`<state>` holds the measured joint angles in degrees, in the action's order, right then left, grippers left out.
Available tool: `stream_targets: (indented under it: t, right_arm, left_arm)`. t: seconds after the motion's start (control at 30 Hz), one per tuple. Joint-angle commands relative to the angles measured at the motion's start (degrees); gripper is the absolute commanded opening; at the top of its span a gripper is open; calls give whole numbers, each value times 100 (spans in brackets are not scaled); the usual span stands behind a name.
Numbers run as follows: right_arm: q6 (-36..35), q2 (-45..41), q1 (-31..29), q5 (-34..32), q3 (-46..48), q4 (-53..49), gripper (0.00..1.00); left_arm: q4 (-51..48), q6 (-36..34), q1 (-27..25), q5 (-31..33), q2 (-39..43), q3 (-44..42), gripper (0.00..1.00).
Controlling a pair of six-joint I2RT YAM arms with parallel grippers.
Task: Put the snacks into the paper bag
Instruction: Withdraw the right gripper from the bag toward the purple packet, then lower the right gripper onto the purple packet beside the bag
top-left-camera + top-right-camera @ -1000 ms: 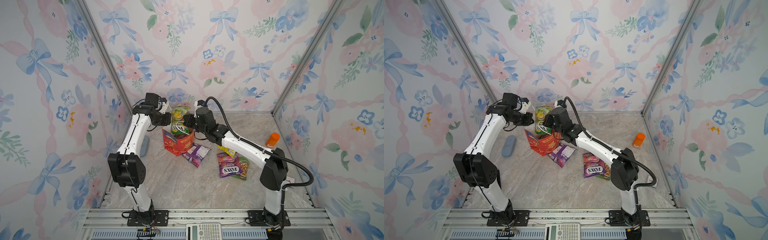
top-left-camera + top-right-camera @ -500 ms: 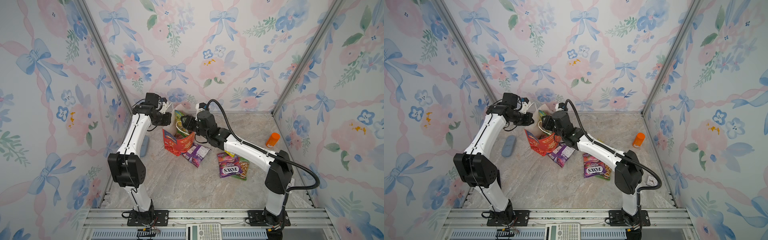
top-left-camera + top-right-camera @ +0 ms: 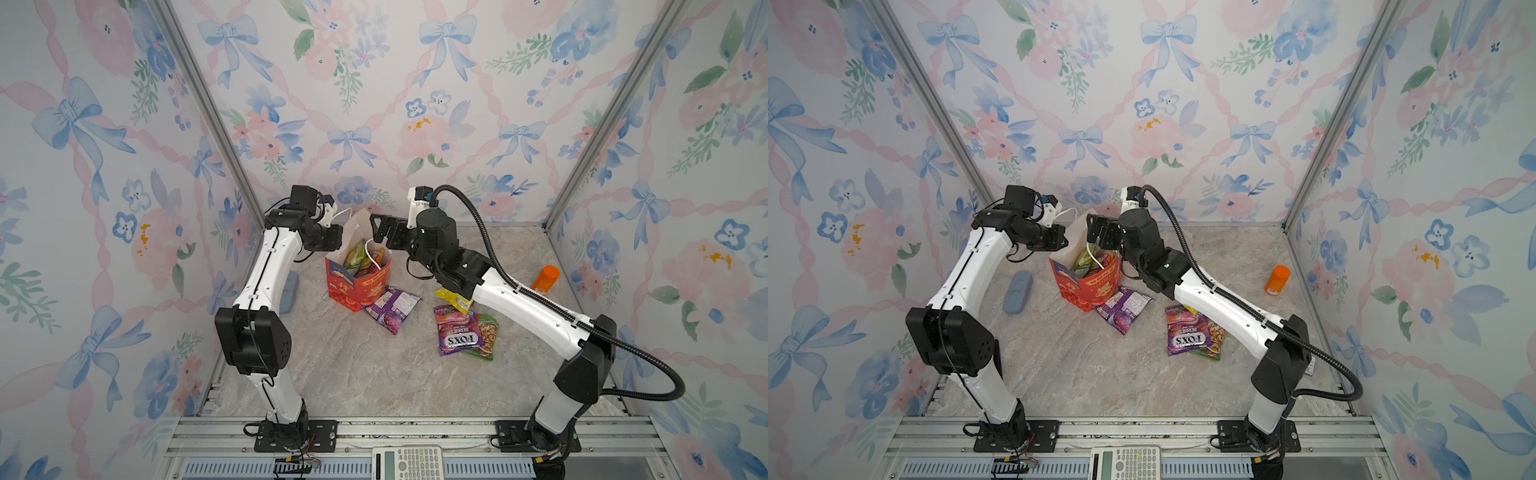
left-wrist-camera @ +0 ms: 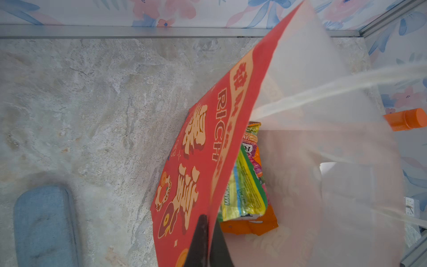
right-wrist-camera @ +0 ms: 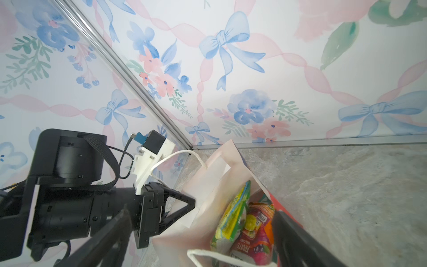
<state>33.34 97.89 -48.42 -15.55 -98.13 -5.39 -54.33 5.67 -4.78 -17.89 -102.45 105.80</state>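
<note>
The left pincer is shut tight on the top edge of the paper bag. One dark finger sits on the red outside and the other on the pale pink inside. In both top views it pinches the bag's left wall and holds the mouth open.

The right pincer hangs just over the open mouth, coming in from the right. Its two fingers stand wide apart with nothing between them. In a top view it is right above the bag's far edge.

The red bag stands on the grey stone table, far and a bit left of the middle. A white cord handle loops up from its far side. Inside, a green and yellow packet stands on end beside a pink fruit packet.

More snacks lie outside. A purple packet lies flat, touching the bag's near right corner. Further right, a purple FOX'S packet lies partly on a green packet. A yellow packet peeks out from under the right arm.

An orange bottle stands by the right wall, well apart from the bag. A blue-grey pad lies to the left of the bag. A calculator sits at the near edge.
</note>
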Motion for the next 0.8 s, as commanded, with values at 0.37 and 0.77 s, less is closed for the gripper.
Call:
stream_targets:
  t: [0.37,0.77]
  right_arm:
    - [691,-1822,387,211,2985,-1005,98]
    - [2065,-1177,541,1698,4633,275,90]
  left_arm:
    - [-210,37,127,40,79,-75,0]
    - [-210,49,169,74,40,-68,0]
